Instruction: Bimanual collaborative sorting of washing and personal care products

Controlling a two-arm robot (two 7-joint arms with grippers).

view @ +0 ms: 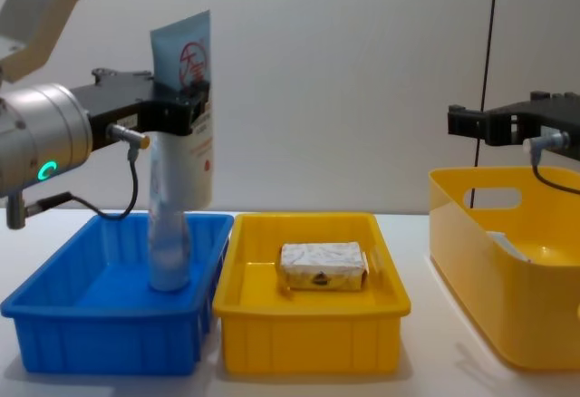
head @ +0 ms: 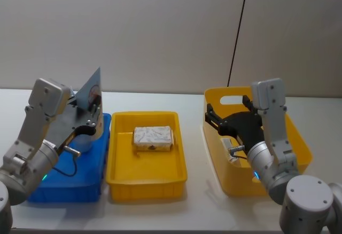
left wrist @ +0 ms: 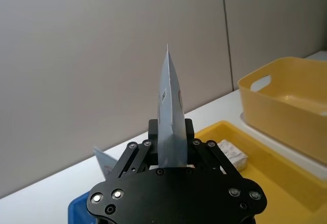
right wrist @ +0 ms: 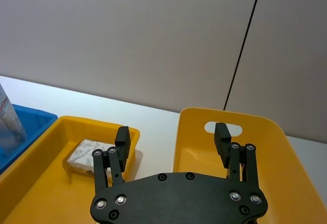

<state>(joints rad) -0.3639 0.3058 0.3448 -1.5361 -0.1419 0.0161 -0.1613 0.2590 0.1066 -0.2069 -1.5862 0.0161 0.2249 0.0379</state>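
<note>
A tall light-blue squeeze tube with a red round logo is held upright, its lower end in the air above the blue tray. My left gripper is shut on the tube's upper part; the left wrist view shows the tube edge-on between the fingers. A whitish wrapped bar lies in the middle yellow tray. My right gripper hovers open and empty over the yellow bin, as the right wrist view shows the right gripper.
Something whitish lies inside the yellow bin. A pale blue corner pokes up behind my left gripper. The three containers stand side by side on the white table, with a grey wall behind.
</note>
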